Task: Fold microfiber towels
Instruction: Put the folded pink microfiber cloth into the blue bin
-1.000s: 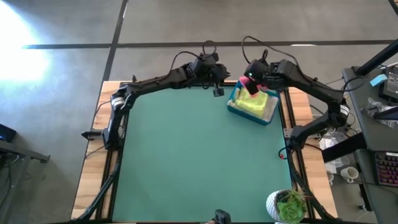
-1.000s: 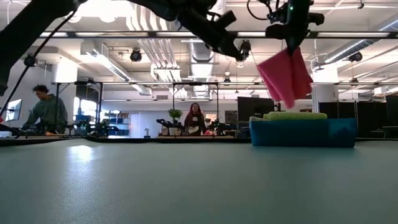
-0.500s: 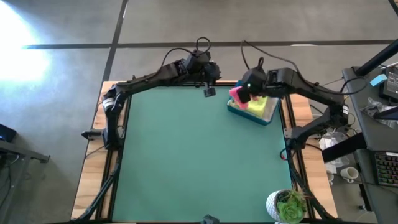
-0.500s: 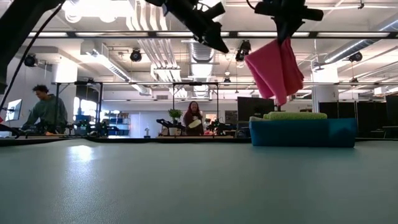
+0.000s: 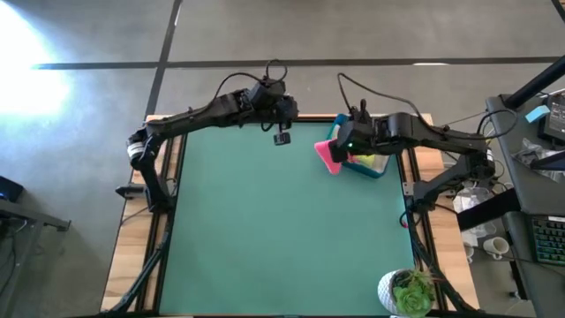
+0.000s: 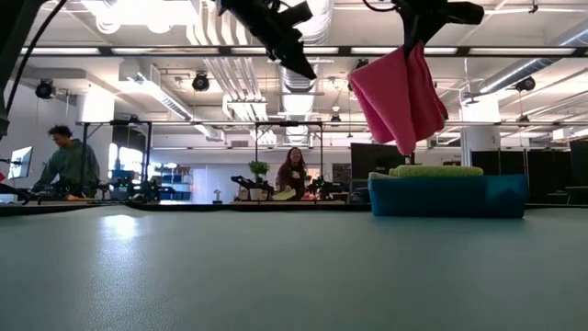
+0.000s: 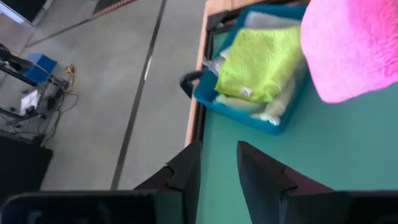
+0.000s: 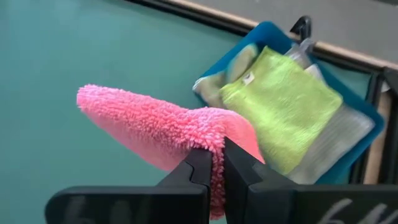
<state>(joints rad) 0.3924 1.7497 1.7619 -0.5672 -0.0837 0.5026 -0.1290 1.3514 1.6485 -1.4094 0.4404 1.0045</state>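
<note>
A hot pink towel point(image 6: 397, 97) hangs in the air from my right gripper point(image 8: 217, 168), which is shut on it, just left of the blue bin point(image 8: 277, 34) at the table's far right. In the bin a lime green towel point(image 8: 280, 106) lies on top of paler towels. From above, the pink towel point(image 5: 328, 155) sits over the green mat beside the bin point(image 5: 371, 170). My left gripper point(image 7: 217, 171) is open with nothing between its fingers, raised over the far edge point(image 5: 281, 137), left of the pink towel point(image 7: 354, 50). My right gripper pinches the pink towel between its two fingers at a bunched upper edge point(image 8: 214, 146). The fingers come from above, slanting down. The towel droops slack below them, clear of both mat and bin; one layer or several, I cannot tell.
The green mat point(image 5: 265, 221) stretches bare toward the near and left edges. A potted plant point(image 5: 408, 291) stands at the near right corner. Beyond the far edge, people point(image 6: 69, 161) are in the room behind.
My right gripper has carried the pink towel off the bin toward the table's left and near side, rolling its wrist; the towel hangs clear and has swung with it. My left gripper has drawn back toward the table's left along the far edge and risen a little.
</note>
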